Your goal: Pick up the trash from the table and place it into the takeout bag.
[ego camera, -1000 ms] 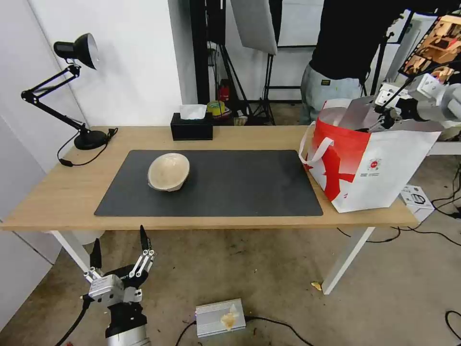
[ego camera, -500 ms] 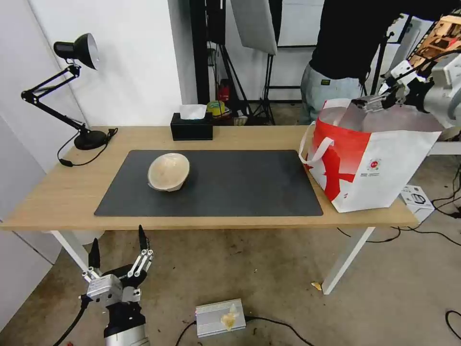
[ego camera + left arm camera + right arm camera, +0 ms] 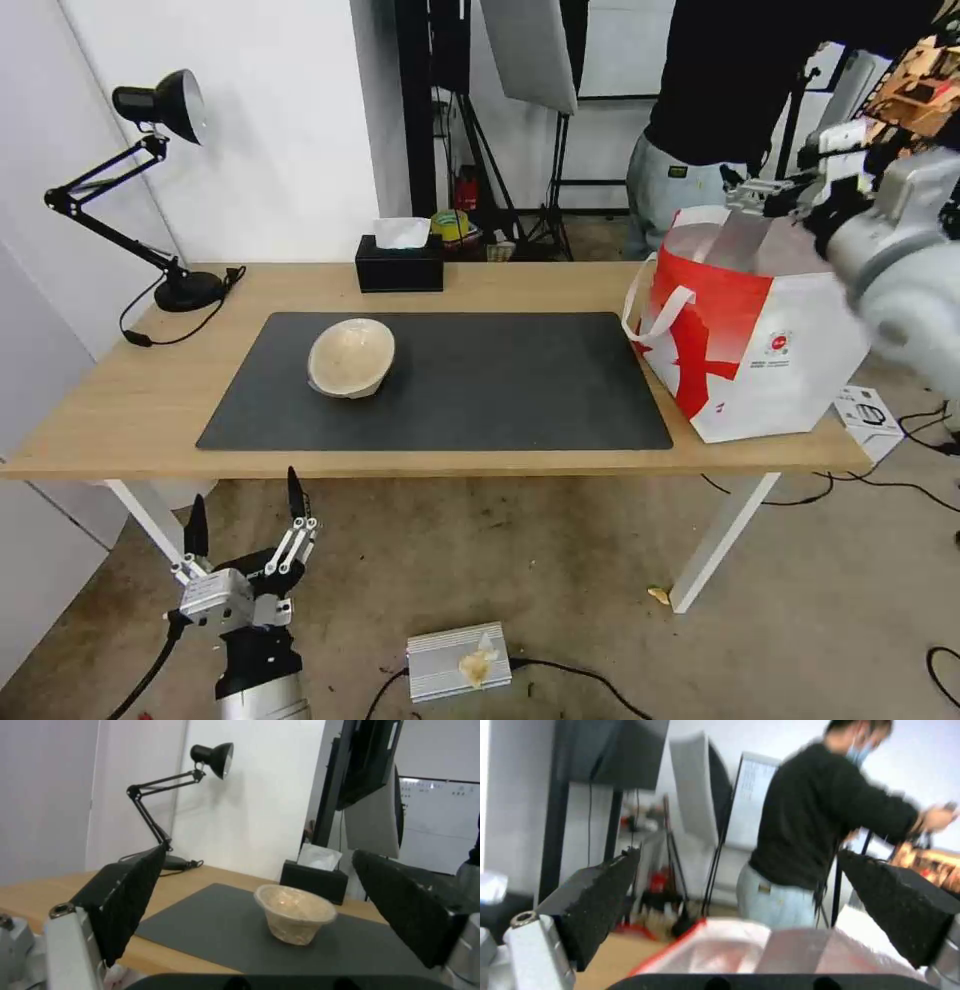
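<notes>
The left gripper (image 3: 245, 520) is waiting wide open and empty short of the light, stiff pulp bowl (image 3: 351, 357), best pinched at its rim, while the right gripper (image 3: 770, 190), open and empty, is hovering above the bag (image 3: 770, 350).

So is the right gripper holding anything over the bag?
No: in the right wrist view the right gripper has its jaws wide apart with nothing between them, above the bag.
</notes>
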You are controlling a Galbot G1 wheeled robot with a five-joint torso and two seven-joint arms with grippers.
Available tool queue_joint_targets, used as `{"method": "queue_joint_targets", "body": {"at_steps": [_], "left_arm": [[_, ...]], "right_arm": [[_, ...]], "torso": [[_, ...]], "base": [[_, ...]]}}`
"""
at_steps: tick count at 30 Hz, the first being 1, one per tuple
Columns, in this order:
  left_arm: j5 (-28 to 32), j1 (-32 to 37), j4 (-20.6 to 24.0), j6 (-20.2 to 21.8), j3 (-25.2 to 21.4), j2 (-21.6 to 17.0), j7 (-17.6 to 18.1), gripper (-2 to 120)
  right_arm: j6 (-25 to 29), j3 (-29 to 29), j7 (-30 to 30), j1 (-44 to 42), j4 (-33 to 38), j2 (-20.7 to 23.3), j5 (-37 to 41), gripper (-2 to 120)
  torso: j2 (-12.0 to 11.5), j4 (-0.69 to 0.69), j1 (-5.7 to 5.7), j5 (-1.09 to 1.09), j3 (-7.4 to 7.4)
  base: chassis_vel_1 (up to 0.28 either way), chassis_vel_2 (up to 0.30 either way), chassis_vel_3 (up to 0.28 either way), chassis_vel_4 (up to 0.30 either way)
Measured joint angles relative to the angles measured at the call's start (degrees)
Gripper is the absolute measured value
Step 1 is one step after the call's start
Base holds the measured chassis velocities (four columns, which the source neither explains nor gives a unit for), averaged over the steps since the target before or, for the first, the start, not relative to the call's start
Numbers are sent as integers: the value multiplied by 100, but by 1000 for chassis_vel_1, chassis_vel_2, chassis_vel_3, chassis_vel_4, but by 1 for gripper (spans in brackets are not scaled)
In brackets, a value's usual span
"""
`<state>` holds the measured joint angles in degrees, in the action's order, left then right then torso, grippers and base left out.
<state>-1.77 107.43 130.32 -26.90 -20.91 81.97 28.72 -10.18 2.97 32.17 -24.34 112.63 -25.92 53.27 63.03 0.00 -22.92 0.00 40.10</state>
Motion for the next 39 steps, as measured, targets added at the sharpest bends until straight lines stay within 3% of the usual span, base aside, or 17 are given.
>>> {"method": "queue_joint_targets", "body": {"at_steps": [13, 24, 39], "left_arm": [[-29, 29, 47, -5, 11, 86, -3, 100], [-141, 157, 147, -24, -45, 245, -3, 100], [-263, 328, 239, -110, -126, 474, 6, 100]], "right_arm": [[1468, 319, 1441, -821, 1101, -653, -866, 100], [1765, 207, 1544, -1781, 1693, -803, -1219, 100], [1812, 43, 1654, -3870, 2250, -1173, -2467, 100]], "torso": [[0, 1, 0, -2, 0], [0, -1, 0, -1, 0], [0, 0, 0, 0, 0]], "base": [[0, 0, 0, 0], [0, 0, 0, 0], [0, 0, 0, 0]]}}
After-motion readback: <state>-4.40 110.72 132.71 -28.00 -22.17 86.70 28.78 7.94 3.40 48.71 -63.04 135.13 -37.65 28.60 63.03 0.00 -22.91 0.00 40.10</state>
